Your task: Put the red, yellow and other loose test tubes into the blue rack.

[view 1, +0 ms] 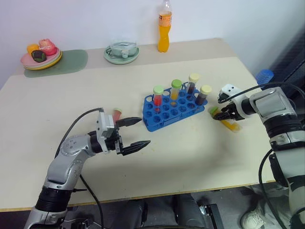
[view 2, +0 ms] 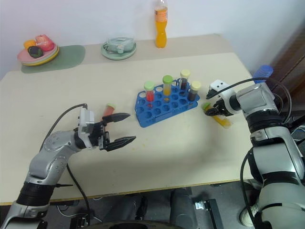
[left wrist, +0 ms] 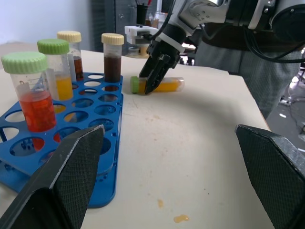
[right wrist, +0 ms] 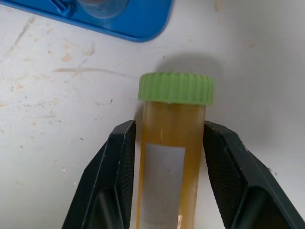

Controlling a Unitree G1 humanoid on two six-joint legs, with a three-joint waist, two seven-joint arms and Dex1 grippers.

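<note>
4 tubes (view 1: 177, 89) in rack (view 1: 167, 112), 1 tube (view 1: 228, 123) lying right

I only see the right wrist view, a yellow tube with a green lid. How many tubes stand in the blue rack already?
Observer: Four stand in the blue rack, just left of your yellow tube.
Operator: Any other loose tube?
Observer: Yes, a red tube lies beside the left gripper.
Operator: Is it holding that one?
Observer: No, it is open and empty.
</note>
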